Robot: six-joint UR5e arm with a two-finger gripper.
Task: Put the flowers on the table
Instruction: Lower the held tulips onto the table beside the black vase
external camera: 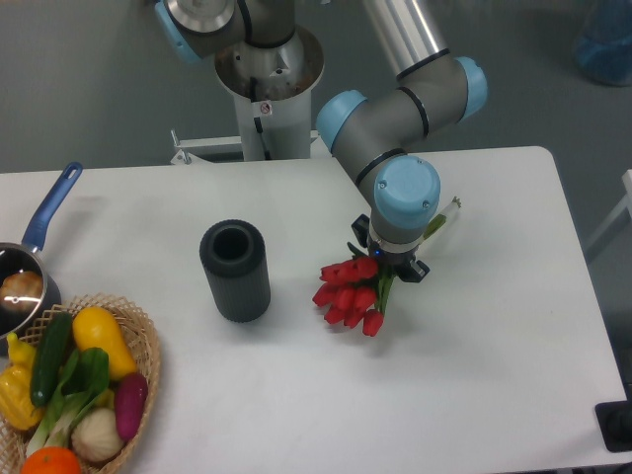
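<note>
Fixed camera view: I have the flowers (pixel 346 294) clamped by their stems in the gripper (pixel 388 265), buds angled down and left, low over the table (pixel 474 375) and seemingly not resting on it. I hold them at the stems to spare the buds, with the dark cylinder (pixel 235 270) left of the bunch.

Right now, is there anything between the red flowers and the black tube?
No. In the camera view, only bare white table lies between the flowers and the tube.
</note>
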